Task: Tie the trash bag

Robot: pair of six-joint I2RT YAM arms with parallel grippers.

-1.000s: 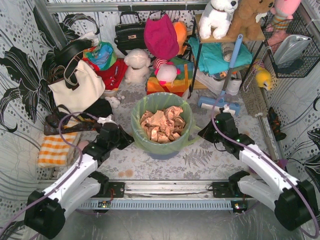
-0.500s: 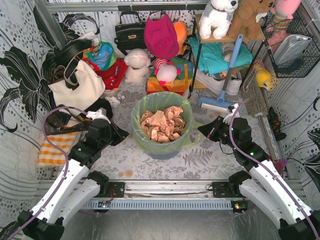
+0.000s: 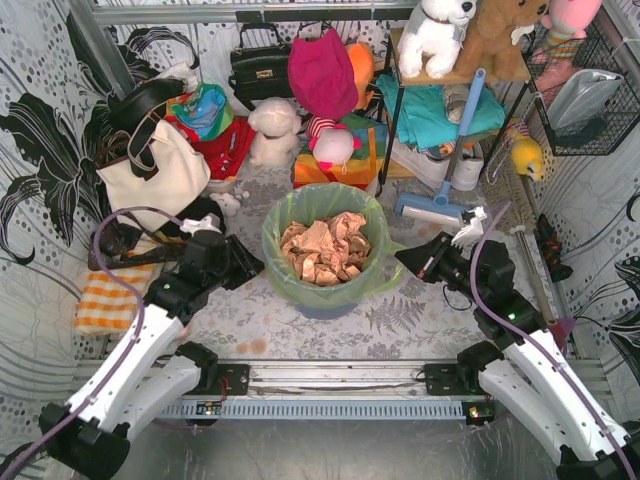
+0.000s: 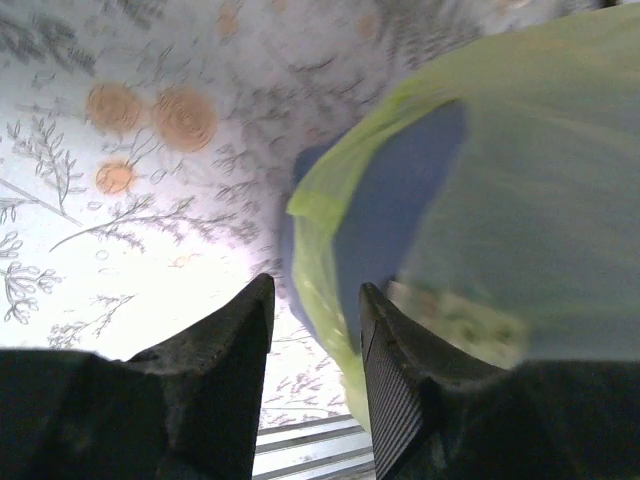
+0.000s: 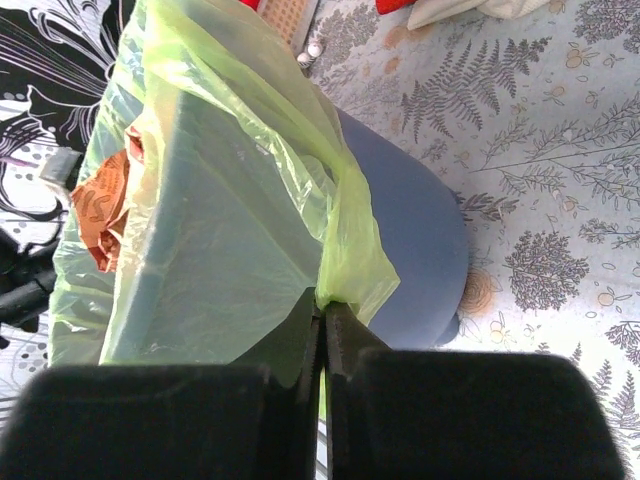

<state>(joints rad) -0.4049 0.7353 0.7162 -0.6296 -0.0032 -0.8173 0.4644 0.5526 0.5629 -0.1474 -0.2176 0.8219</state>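
Observation:
The trash bag (image 3: 320, 215) is a light-green liner in a round blue-grey bin (image 3: 325, 303), with crumpled tan paper (image 3: 325, 250) inside. My right gripper (image 3: 404, 262) is at the bin's right side, shut on a pulled-out fold of the trash bag (image 5: 240, 190); its jaws (image 5: 322, 305) pinch the green film beside the bin (image 5: 415, 240). My left gripper (image 3: 252, 264) stands open at the bin's left side. In the left wrist view the gripper (image 4: 315, 292) has the bag's hanging edge (image 4: 318, 255) showing in its gap, close to the right finger (image 4: 385, 340); contact cannot be told.
Behind the bin lie a white tote (image 3: 155, 170), a black handbag (image 3: 258, 65), plush toys (image 3: 275, 130) and a blue mop (image 3: 440, 205). An orange checked cloth (image 3: 110, 300) sits at the left. A metal rail (image 3: 330, 380) runs along the near edge.
My left gripper has gone from shut to open and risen beside the bin's left side. The right arm has risen while its jaws stay on the bag fold.

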